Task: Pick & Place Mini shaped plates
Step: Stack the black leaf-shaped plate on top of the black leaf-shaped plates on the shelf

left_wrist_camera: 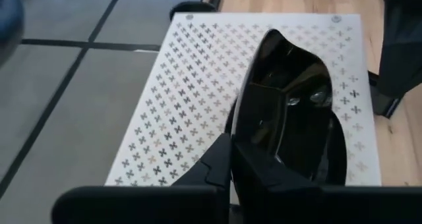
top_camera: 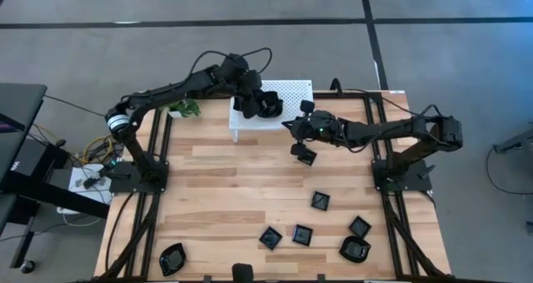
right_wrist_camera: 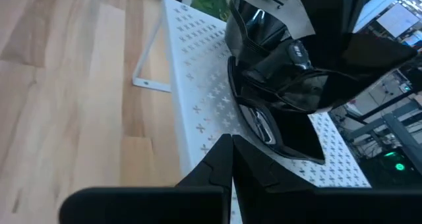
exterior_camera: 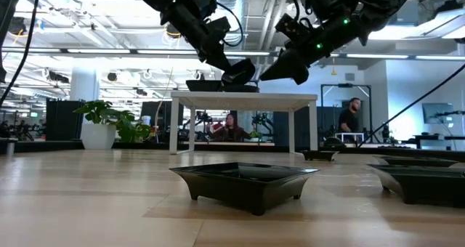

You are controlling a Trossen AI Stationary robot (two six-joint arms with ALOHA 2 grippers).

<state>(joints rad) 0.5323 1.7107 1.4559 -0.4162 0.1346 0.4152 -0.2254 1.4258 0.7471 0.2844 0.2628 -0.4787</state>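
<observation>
Square plate (exterior_camera: 245,180) nearest on bare wood; left hand (top_camera: 265,105) pinching plate (left_wrist_camera: 290,118) over rack (top_camera: 287,91).

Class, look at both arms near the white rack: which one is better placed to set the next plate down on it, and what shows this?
Left. The left gripper holds a glossy black plate right over the white rack. The right gripper is beside the rack, over the table, gripping no plate.

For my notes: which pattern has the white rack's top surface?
Rows of small cross-shaped holes on the white rack; clearest in the left wrist view.
</observation>
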